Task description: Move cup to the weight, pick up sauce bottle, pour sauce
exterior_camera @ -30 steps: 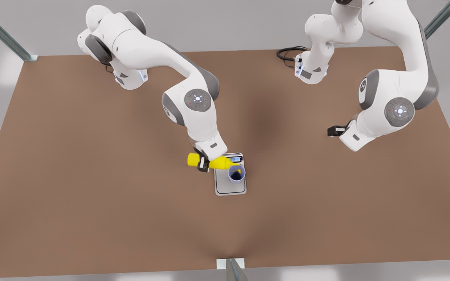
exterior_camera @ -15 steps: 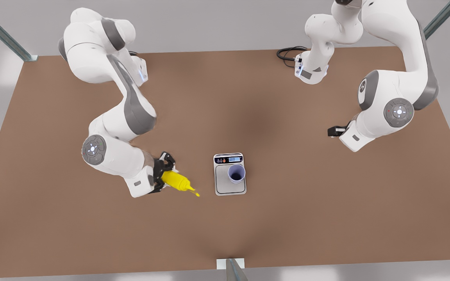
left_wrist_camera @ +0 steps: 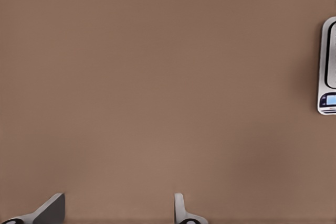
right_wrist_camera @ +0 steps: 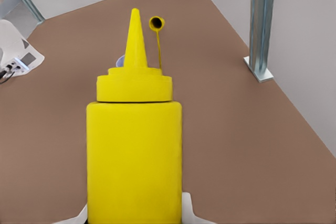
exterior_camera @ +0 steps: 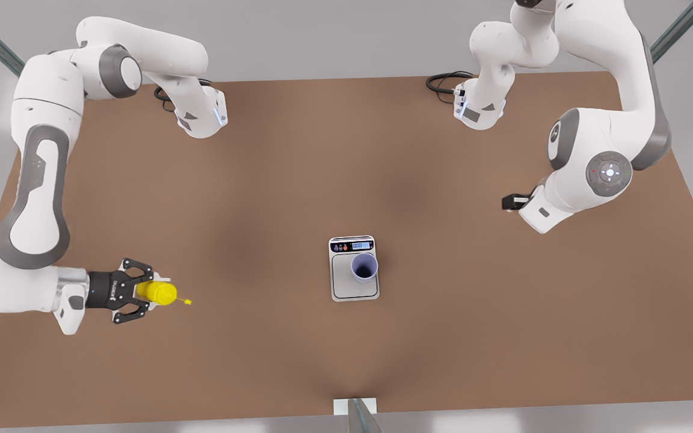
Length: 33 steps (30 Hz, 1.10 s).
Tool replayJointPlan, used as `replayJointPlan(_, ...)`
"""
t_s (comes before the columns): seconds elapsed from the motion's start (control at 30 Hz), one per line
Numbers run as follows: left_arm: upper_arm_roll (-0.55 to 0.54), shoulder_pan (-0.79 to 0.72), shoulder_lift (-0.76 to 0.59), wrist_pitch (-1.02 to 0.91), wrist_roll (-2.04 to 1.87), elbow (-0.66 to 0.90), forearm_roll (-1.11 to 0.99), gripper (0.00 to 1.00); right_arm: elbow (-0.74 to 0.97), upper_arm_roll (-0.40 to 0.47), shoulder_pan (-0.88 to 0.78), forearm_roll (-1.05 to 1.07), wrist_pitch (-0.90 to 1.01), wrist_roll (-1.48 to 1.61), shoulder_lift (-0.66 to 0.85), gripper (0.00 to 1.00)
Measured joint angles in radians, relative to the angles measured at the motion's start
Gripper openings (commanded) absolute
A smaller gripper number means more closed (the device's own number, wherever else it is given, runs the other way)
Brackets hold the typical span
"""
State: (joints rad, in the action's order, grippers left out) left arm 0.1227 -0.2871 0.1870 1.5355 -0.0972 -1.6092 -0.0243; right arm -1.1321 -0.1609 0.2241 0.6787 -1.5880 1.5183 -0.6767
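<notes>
Farther from weight (exterior_camera: pixel 354 268): sauce bottle (exterior_camera: pixel 160 293).

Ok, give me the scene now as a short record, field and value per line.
cup: upright on the kitchen scale, towards the front view's right side of the plate
sauce bottle: held by the right gripper far to the front view's left, nozzle towards the scale
left gripper: open, waiting above bare table

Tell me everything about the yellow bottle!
The sauce bottle is bright yellow, smooth like plastic, with a round body, stepped shoulder and pointed nozzle; its little cap hangs open on a thin strap. The right gripper holds it near the front view's left table edge, nozzle pointing toward the cup far off.
</notes>
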Motion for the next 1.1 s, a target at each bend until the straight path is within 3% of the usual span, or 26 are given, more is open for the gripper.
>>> replayJointPlan(0.23,0.0,-0.008,0.0,0.0,-0.006,0.0,0.0,1.0,-0.134,0.0,0.063,0.269,-0.004,0.221,-0.066,0.57)
replayJointPlan(0.43,0.0,-0.015,0.0,-0.003,-0.006,0.0,0.0,1.0,-0.15,0.0,0.077,0.427,0.004,0.548,-0.25,0.57)
replayJointPlan(0.6,0.0,-0.015,0.003,-0.002,-0.006,0.0,0.0,1.0,-0.146,0.0,0.08,0.487,0.002,0.682,-0.331,0.57)
replayJointPlan(1.1,0.001,-0.014,0.011,0.0,-0.007,0.0,-0.001,1.0,-0.146,0.0,0.077,0.488,-0.003,0.735,-0.389,0.59)
